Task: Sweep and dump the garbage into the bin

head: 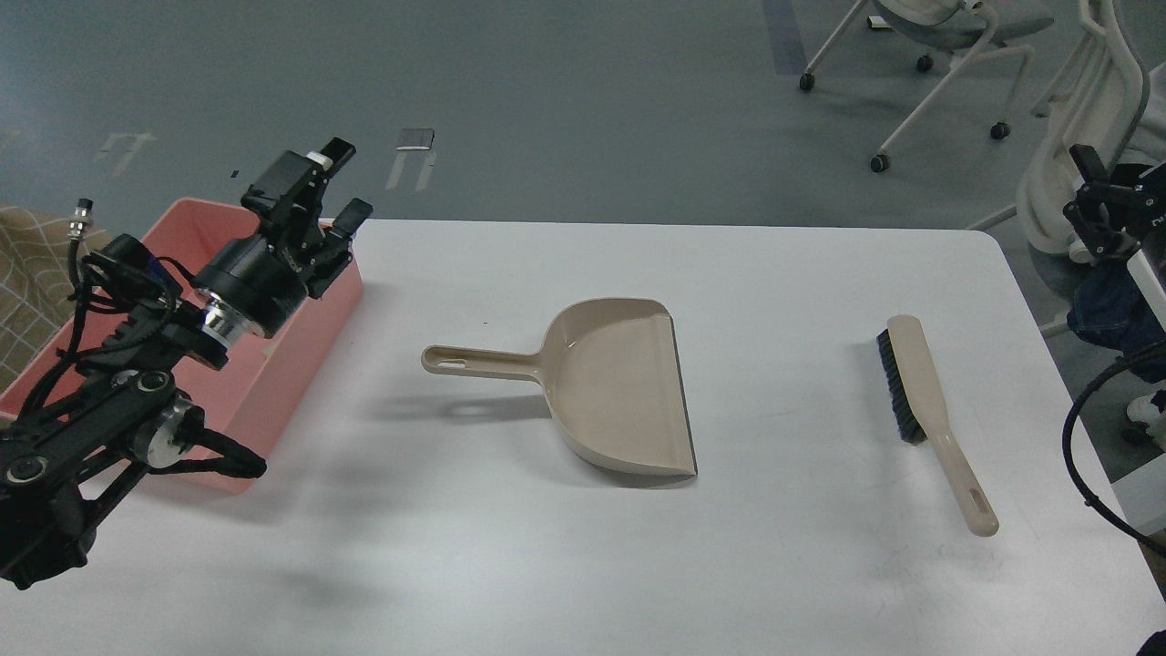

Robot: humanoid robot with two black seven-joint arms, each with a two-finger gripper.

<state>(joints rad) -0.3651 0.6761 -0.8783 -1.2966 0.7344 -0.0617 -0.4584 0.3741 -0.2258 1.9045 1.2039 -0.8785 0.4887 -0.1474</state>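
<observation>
The pink bin [293, 363] stands at the table's left edge. My left arm rises across it, so the yellow sponge chunk and the off-white strip are hidden. My left gripper [342, 187] is open and empty, held high over the bin's far right corner. The beige dustpan [624, 387] lies empty in the middle of the table, its handle [474, 362] pointing left, apart from the gripper. The beige brush [922, 387] with dark bristles lies at the right. My right gripper [1098, 205] is at the right edge, off the table, dark and unclear.
The white table [565, 565] ends just right of the brush. Chairs on castors [929, 82] stand on the grey floor at the back right. A checked cloth [36, 264] shows at the far left, behind the bin.
</observation>
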